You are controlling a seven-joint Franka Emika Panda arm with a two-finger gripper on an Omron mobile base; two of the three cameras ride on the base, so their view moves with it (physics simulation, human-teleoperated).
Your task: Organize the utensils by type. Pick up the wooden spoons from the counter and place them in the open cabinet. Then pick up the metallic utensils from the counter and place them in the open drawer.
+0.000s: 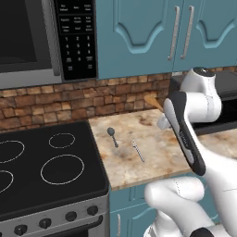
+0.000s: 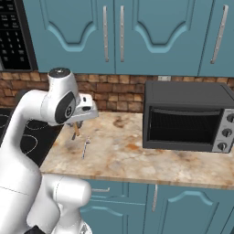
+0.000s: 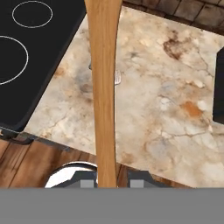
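Observation:
My gripper point(image 3: 107, 180) is shut on an orange-brown wooden spoon point(image 3: 103, 87), whose handle runs straight up the hand view. It hangs above the beige marbled counter point(image 1: 152, 159). One wooden end point(image 1: 152, 102) sticks out past my forearm, and the other end point(image 2: 75, 130) pokes out below the hand point(image 2: 83, 111). On the counter lie the metallic utensils: a dark-grey spoon point(image 1: 112, 136) and a thin silver utensil point(image 1: 137, 151), also seen in the right base view point(image 2: 85, 147). A silver sliver point(image 3: 117, 78) peeks out beside the held spoon. The open cabinet and the open drawer are out of view.
The black stovetop point(image 1: 46, 162) borders the counter on the left, under a microwave point(image 1: 28, 41). A dark toaster oven point(image 2: 187, 116) stands on the counter's right half. Teal wall cabinets point(image 2: 114, 32) above have their doors shut. Brick backsplash point(image 1: 69, 102) runs behind.

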